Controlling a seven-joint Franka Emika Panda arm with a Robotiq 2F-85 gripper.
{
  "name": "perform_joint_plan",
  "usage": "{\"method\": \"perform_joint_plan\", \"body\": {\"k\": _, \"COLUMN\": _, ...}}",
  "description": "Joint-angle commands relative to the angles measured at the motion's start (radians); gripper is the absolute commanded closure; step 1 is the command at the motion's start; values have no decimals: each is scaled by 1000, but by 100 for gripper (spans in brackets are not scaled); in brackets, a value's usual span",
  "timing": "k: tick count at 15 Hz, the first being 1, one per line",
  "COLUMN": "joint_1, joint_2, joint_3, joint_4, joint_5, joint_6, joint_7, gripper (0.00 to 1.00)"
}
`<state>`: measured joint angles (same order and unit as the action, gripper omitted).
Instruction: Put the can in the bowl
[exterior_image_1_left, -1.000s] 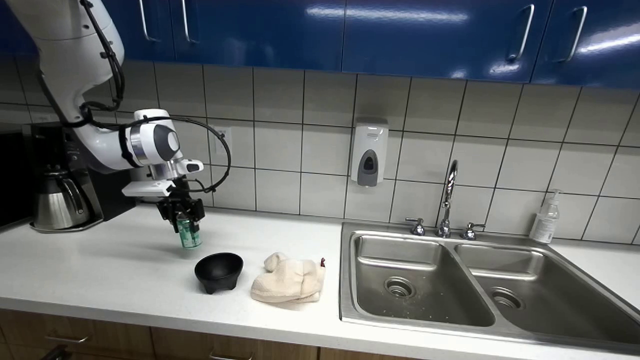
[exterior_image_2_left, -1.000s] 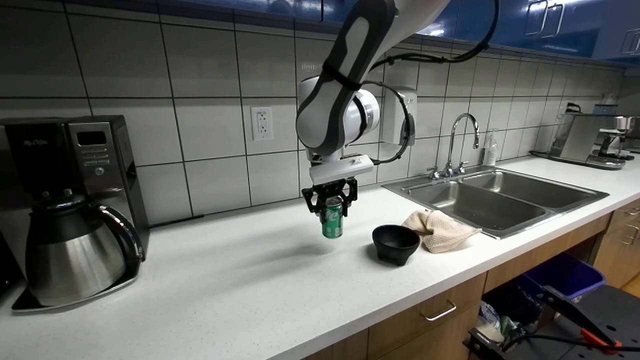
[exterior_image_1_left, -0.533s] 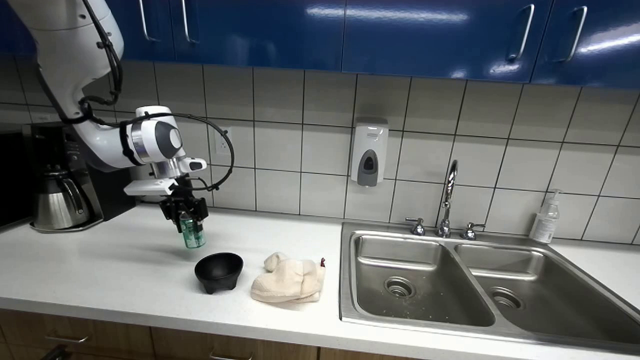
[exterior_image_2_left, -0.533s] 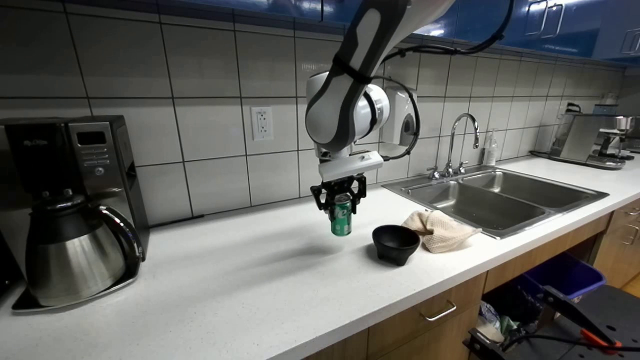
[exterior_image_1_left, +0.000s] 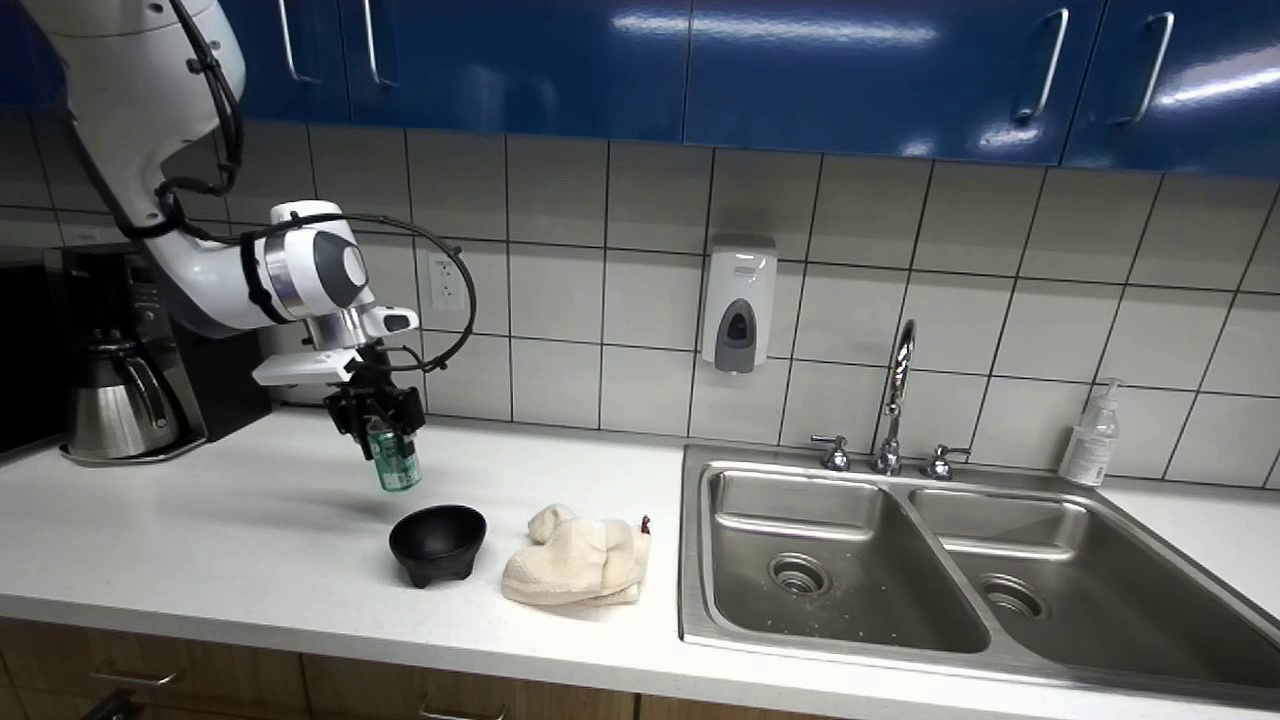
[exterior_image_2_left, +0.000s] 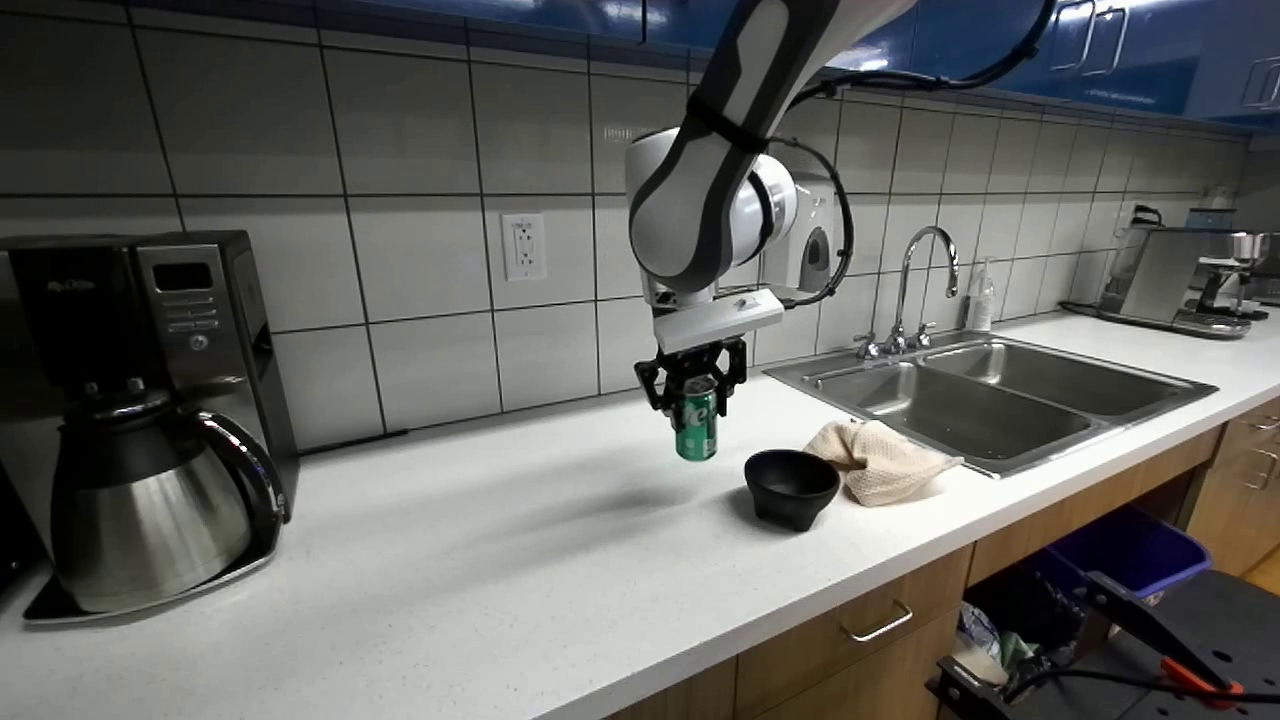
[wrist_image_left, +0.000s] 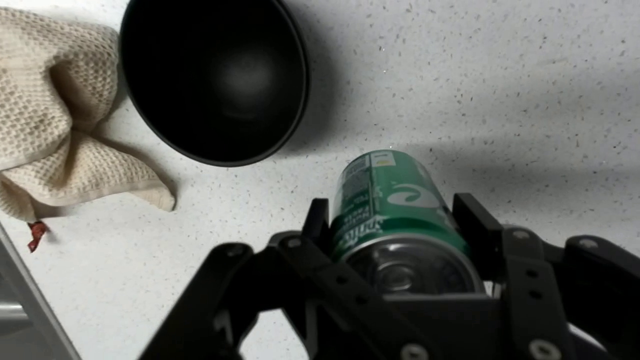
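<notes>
In an exterior view, a drip coffee maker (exterior_image_2_left: 200, 365) occupies the visible left end of the countertop (exterior_image_2_left: 420, 580), with a stainless-steel carafe (exterior_image_2_left: 150, 525) seated on its base. Next is the Robotiq gripper (exterior_image_2_left: 700, 410), its jaws clamped on opposite sides of a green Sprite can (exterior_image_2_left: 697, 440). The can is near vertical, raised above the countertop and left of the black footed bowl (exterior_image_2_left: 790, 505). A waffle-weave cloth (exterior_image_2_left: 885, 465) lies just beside the bowl. Further right are a double-basin sink (exterior_image_2_left: 1000, 405) with a gooseneck faucet (exterior_image_2_left: 903, 295), a pump bottle (exterior_image_2_left: 981, 302) and an espresso machine (exterior_image_2_left: 1155, 275).
</notes>
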<state>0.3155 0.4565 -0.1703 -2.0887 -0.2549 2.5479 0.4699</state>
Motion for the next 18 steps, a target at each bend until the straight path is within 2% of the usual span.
{"method": "perform_joint_plan", "body": {"k": 1, "joint_1": -10, "joint_2": -73, "joint_3": -2, "joint_4": -63, "joint_5": -48, "joint_6": 24, "joint_7": 32, "gripper": 60}}
{"method": "perform_joint_plan", "body": {"k": 8, "joint_1": -40, "joint_2": -104, "joint_3": -23, "joint_4": -144, "joint_5": -73, "joint_6": 92, "joint_7": 23, "gripper": 60}}
{"method": "perform_joint_plan", "body": {"k": 18, "joint_1": -26, "joint_2": -167, "joint_3": -84, "joint_4": -247, "joint_5": -158, "joint_6": 186, "joint_7": 54, "gripper": 60}}
